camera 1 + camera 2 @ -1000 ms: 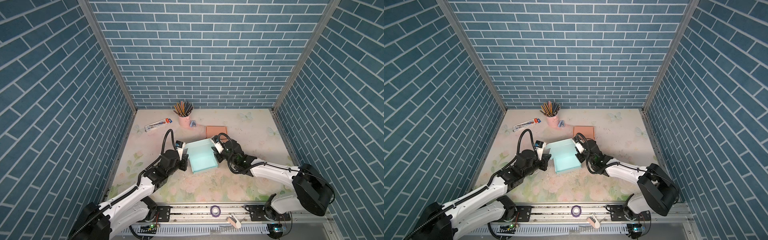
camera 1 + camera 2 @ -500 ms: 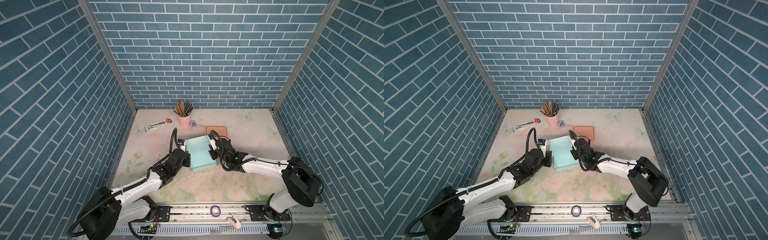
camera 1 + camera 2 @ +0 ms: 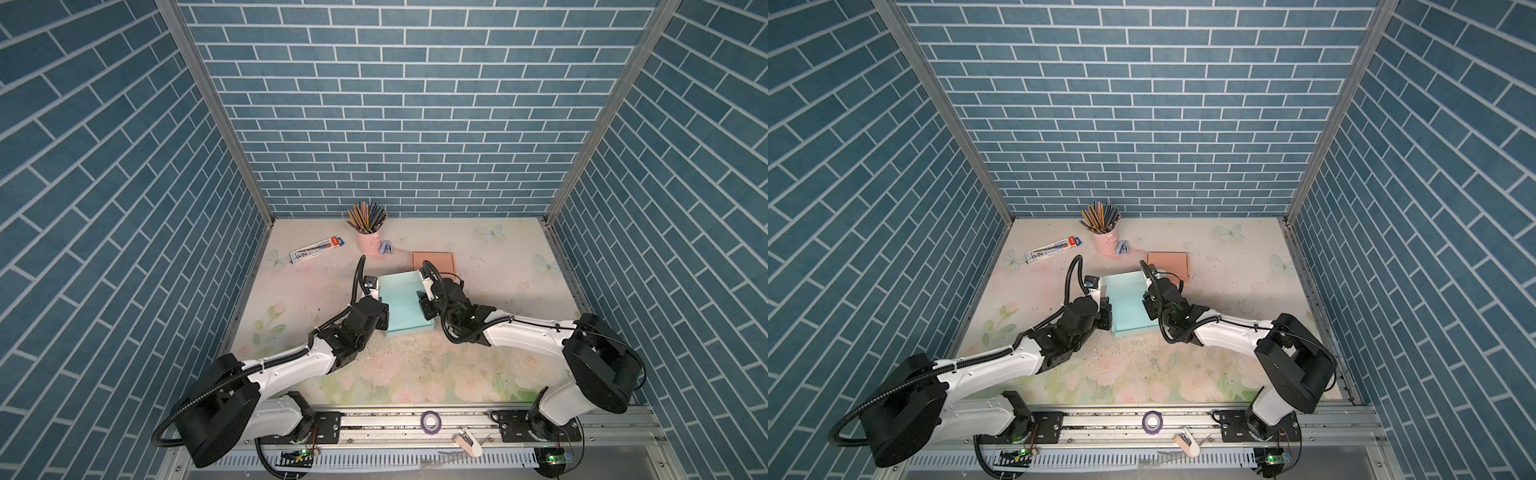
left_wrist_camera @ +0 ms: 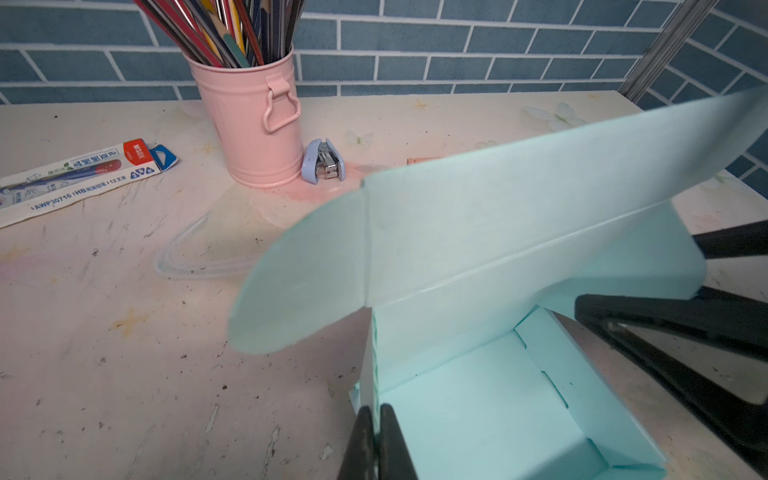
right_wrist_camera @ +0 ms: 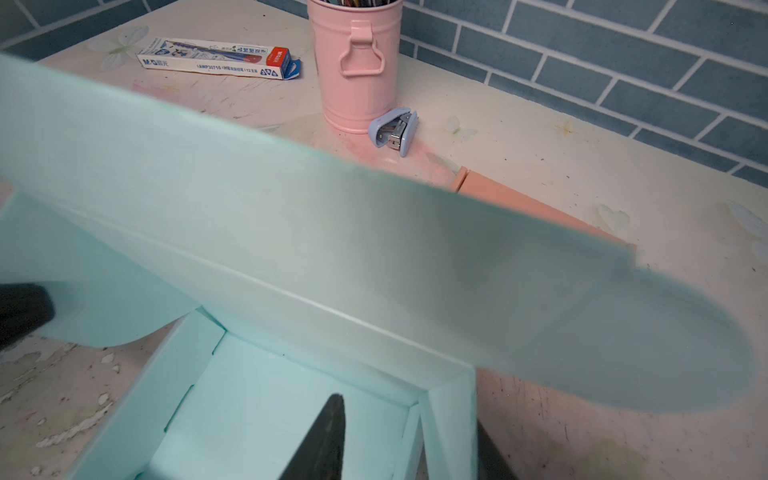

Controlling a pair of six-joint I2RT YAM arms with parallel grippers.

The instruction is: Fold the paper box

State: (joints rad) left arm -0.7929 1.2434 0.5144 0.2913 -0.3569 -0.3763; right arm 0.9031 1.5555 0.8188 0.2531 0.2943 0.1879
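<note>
**Operator:** Where is the paper box?

**Spotter:** You'll find the paper box (image 3: 405,303) in the middle of the worktop (image 3: 498,270), between your two arms. Behind it, left to right, are a pencil carton (image 3: 317,250), a pink cup (image 3: 368,242) full of pencils, a small blue stapler (image 3: 386,249) and a flat salmon box (image 3: 433,262). The salmon box lies just behind the paper box's far right corner.

**Operator:** What shape is it in?

**Spotter:** It's pale mint card, standing as an open-topped tray with the floor flat and the side walls up. The lid panel (image 4: 498,216) rises at a slant from the far wall. A rounded tab (image 4: 299,274) juts from each end of it.

**Operator:** And my grippers?

**Spotter:** Your left gripper (image 4: 376,411) is pinched tight on the box's left wall, one finger inside and one outside. Your right gripper (image 5: 409,415) straddles the right wall with its jaws apart. Its inner finger hangs over the floor with a gap to the wall, the outer finger is outside, and it grips nothing.
</note>
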